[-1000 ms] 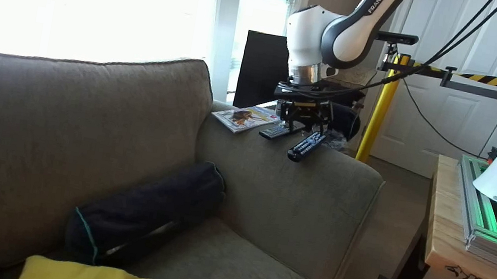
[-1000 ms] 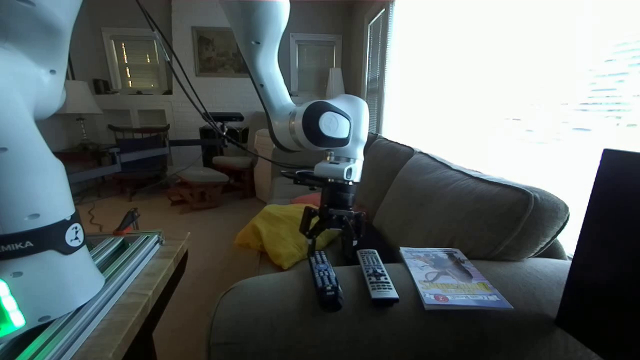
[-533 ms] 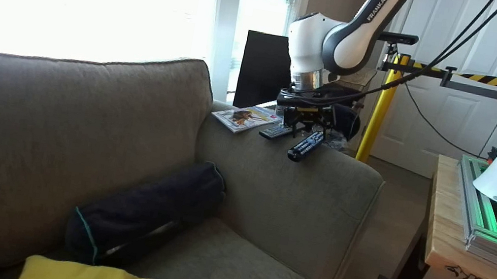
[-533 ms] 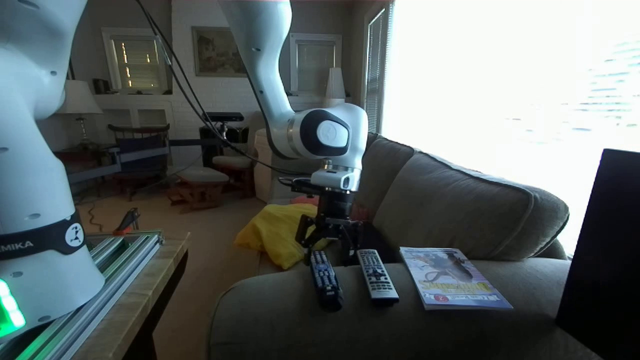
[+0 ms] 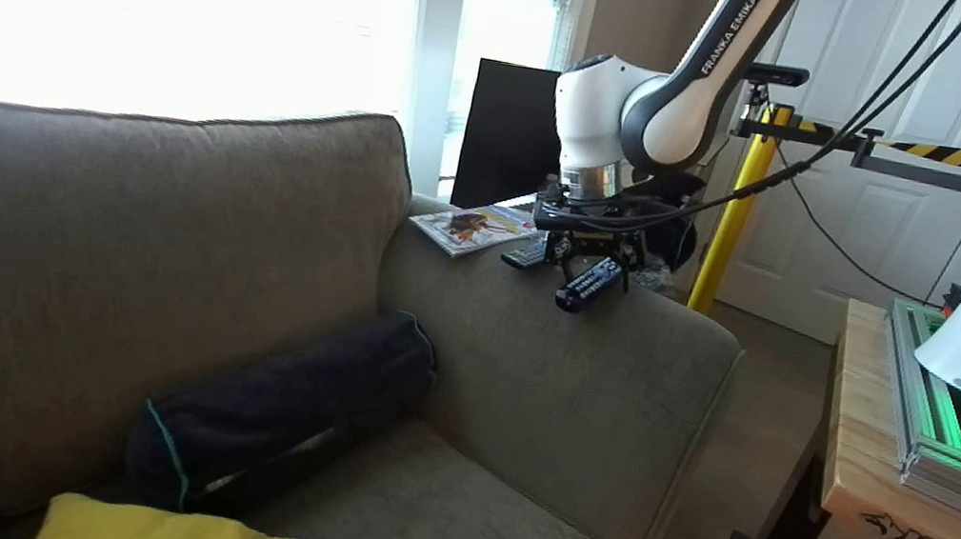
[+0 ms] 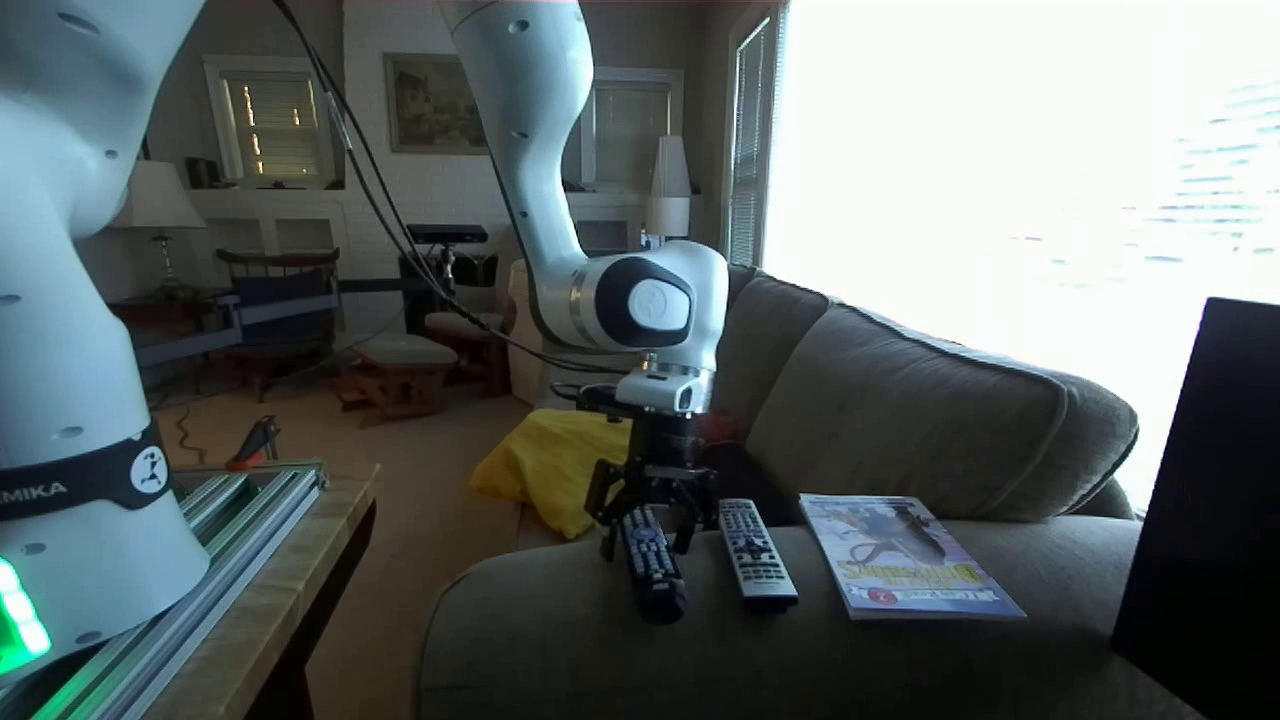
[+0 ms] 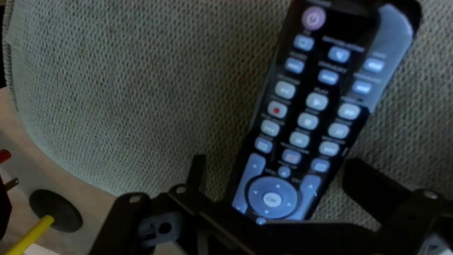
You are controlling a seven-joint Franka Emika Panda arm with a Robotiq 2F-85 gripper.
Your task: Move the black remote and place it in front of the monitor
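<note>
The black remote [image 5: 586, 288] lies on the sofa arm, face up. It also shows in an exterior view [image 6: 655, 575] and fills the middle of the wrist view [image 7: 306, 117]. My gripper [image 7: 276, 164] is open, with one finger on each side of the remote and a gap to it on both sides. In both exterior views the gripper [image 5: 596, 280] is low over the remote's end [image 6: 647, 545]. The monitor [image 5: 506, 139] stands upright beyond the sofa arm, its screen dark; it is also at the right edge of an exterior view [image 6: 1200, 520].
A greyer remote [image 6: 757, 555] lies beside the black one, between it and a magazine [image 6: 900, 560] nearer the monitor. The sofa back [image 5: 158, 238] rises beside the arm [image 6: 540, 640]. A wooden table [image 5: 864, 407] carries the robot base. A yellow pole [image 5: 733, 213] stands behind.
My gripper has moved down to the black remote, its fingers now reaching either side of it. The fingers stay open. Both remotes, the magazine and the monitor have not moved.
</note>
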